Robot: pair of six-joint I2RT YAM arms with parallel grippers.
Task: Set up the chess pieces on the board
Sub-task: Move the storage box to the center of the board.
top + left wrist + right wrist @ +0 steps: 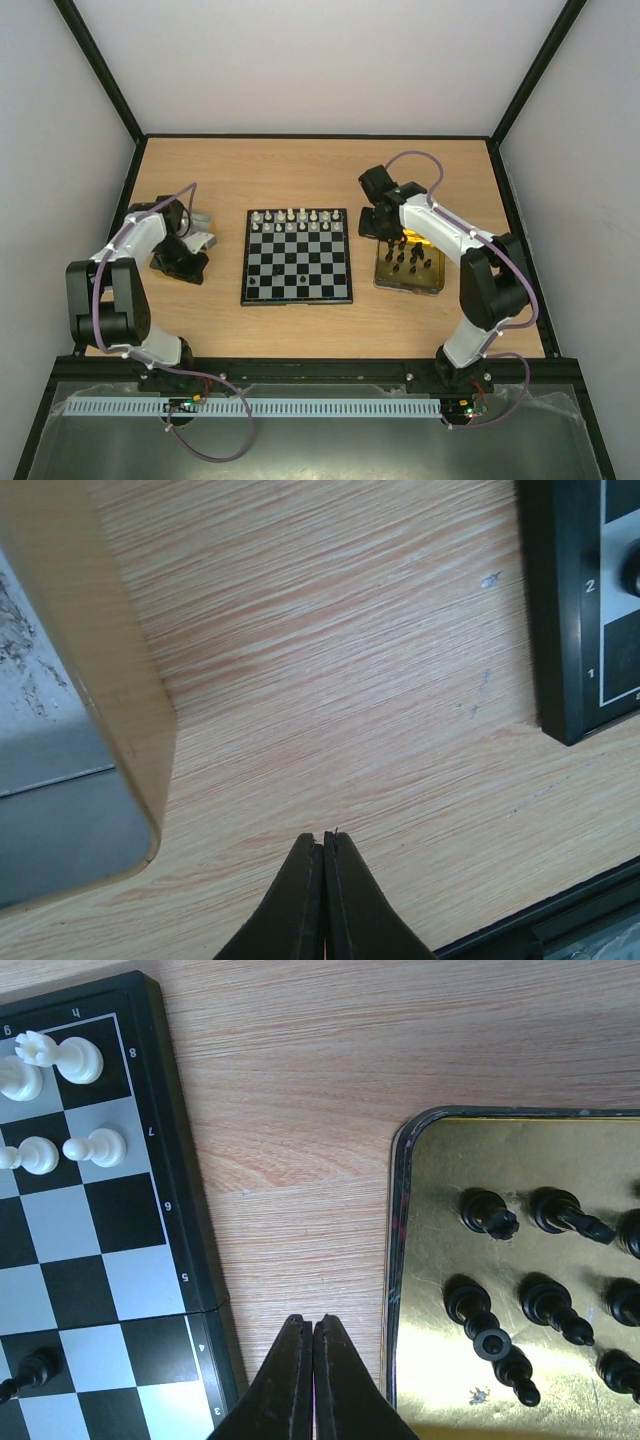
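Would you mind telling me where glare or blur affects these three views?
Top view: even light, but the white pieces on the board are too small to tell apart. Left wrist view: the grey tray looks soft, the table grain sharp. Right wrist view: the gold tray shines under the black pieces.

Light wooden worktop [300,170] with fine grain, enclosed by black frame rails [103,75] and plain white walls [320,60]; a shiny gold rectangular tray [410,288] near its right edge; a silver-grey metal tray [205,240] near its left edge, partly hidden; a white slotted strip [300,408] below its near edge.
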